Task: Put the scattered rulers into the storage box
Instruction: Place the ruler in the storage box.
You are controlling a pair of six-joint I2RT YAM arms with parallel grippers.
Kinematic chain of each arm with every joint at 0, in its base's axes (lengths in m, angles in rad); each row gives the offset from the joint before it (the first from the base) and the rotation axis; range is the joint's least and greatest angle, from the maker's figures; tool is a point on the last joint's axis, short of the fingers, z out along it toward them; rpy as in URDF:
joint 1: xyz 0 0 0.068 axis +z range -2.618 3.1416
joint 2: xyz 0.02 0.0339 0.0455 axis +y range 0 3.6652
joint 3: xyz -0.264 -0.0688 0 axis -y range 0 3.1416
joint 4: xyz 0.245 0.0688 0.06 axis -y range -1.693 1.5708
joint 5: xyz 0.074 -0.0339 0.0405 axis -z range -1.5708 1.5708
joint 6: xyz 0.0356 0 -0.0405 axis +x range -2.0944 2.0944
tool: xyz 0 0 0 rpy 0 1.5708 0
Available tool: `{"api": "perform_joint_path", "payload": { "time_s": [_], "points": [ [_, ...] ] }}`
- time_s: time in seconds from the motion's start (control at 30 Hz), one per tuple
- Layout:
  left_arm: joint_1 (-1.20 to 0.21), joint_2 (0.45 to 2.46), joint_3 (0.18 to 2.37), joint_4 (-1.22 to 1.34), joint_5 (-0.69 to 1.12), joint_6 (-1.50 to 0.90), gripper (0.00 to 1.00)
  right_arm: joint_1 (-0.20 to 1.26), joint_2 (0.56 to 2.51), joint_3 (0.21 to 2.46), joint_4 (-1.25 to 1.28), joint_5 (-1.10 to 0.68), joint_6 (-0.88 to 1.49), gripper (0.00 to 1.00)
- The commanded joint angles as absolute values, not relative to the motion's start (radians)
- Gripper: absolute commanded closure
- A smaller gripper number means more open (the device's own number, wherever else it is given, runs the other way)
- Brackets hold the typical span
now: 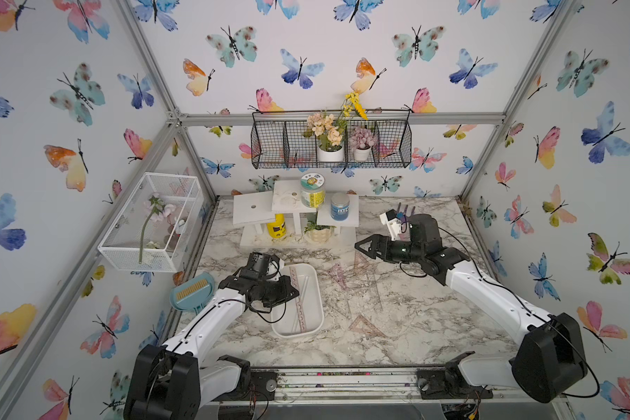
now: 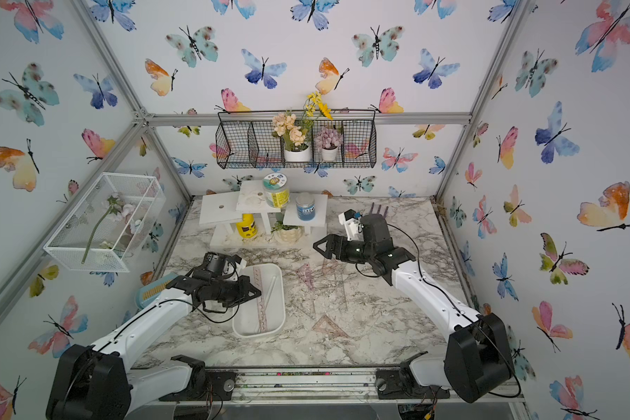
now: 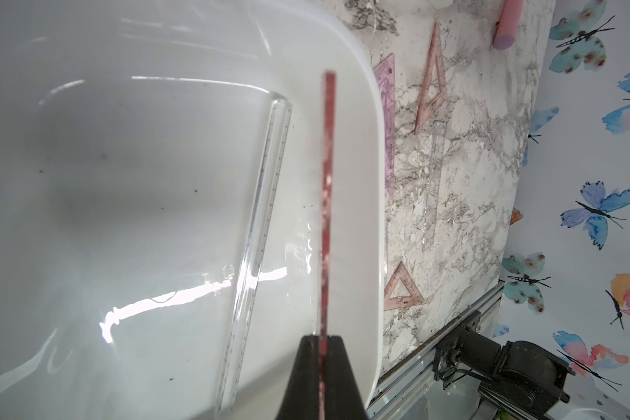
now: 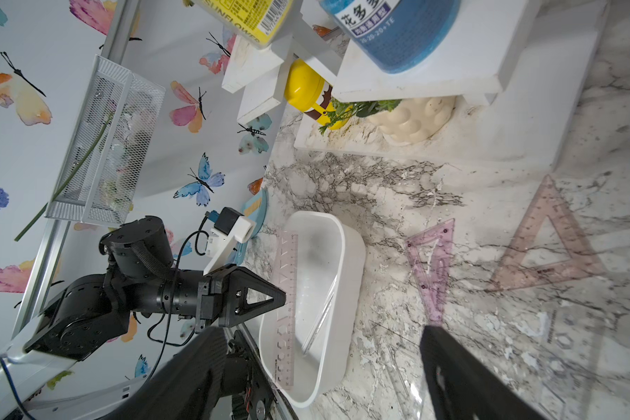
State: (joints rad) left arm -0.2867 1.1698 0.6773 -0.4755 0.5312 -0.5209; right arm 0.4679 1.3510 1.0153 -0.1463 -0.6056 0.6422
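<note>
- Marble-patterned table (image 1: 433, 327): a small pink set square (image 1: 366, 325) lies flat nearest the front edge.
- White storage box (image 1: 319, 291) has a clear ruler (image 3: 262, 218) lying on its floor.
- Over the box's left side, the left claw (image 1: 294, 292) is clamped on a pink ruler (image 1: 301, 312) that runs lengthwise; whether it touches the floor I cannot tell.
- Beyond the box, to its right, a purple set square (image 4: 446, 251) and a larger pink set square (image 4: 546, 278) lie on the table.
- Near them hangs the right claw (image 1: 359, 247), fingers spread wide, holding nothing.
- At the back sits a white stand (image 1: 253, 209) with jars (image 1: 311, 194).
</note>
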Motion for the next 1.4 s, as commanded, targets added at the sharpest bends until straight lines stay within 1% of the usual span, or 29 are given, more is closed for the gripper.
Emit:
{"api": "perform_joint_path", "payload": {
  "time_s": [0.0,0.07,0.13,0.43,0.47,0.53,0.67,0.7,0.93,1.07,1.13,1.17,1.27,1.37],
  "points": [
    [-0.271,1.183,0.675,-0.512,0.493,-0.517,1.0,0.463,1.344,1.016,-0.171,-0.605,0.62,0.1],
    [-0.263,1.19,0.677,-0.522,0.493,-0.521,1.0,0.463,1.348,1.017,-0.177,-0.597,0.619,0.11],
    [-0.258,1.192,0.68,-0.524,0.455,-0.525,1.0,0.463,1.353,1.018,-0.187,-0.589,0.616,0.11],
    [-0.251,1.192,0.698,-0.539,0.45,-0.52,0.99,0.463,1.373,1.019,-0.235,-0.565,0.591,0.11],
    [-0.252,1.19,0.701,-0.544,0.446,-0.52,0.93,0.463,1.374,1.019,-0.238,-0.562,0.589,0.11],
    [-0.251,1.18,0.708,-0.55,0.439,-0.523,0.73,0.464,1.374,1.02,-0.25,-0.553,0.582,0.11],
    [-0.251,1.138,0.739,-0.572,0.42,-0.531,0.51,0.463,1.382,1.036,-0.311,-0.502,0.552,0.11],
    [-0.251,1.126,0.752,-0.581,0.415,-0.532,0.49,0.463,1.385,1.04,-0.328,-0.488,0.546,0.12],
    [-0.252,1.061,0.86,-0.632,0.376,-0.522,0.49,0.463,1.413,1.06,-0.442,-0.39,0.503,0.19],
    [-0.254,1.058,0.929,-0.635,0.395,-0.501,0.5,0.465,1.447,1.077,-0.507,-0.336,0.486,0.26],
    [-0.261,1.071,0.968,-0.638,0.404,-0.491,0.52,0.465,1.465,1.086,-0.535,-0.311,0.481,0.33],
    [-0.267,1.078,0.982,-0.639,0.408,-0.49,0.52,0.465,1.472,1.089,-0.543,-0.302,0.48,0.34],
    [-0.317,1.109,1.031,-0.632,0.412,-0.498,0.54,0.469,1.494,1.091,-0.561,-0.278,0.48,0.35],
    [-0.409,1.137,1.048,-0.59,0.39,-0.533,0.55,0.48,1.522,1.085,-0.57,-0.257,0.479,0.35]
  ]
}}
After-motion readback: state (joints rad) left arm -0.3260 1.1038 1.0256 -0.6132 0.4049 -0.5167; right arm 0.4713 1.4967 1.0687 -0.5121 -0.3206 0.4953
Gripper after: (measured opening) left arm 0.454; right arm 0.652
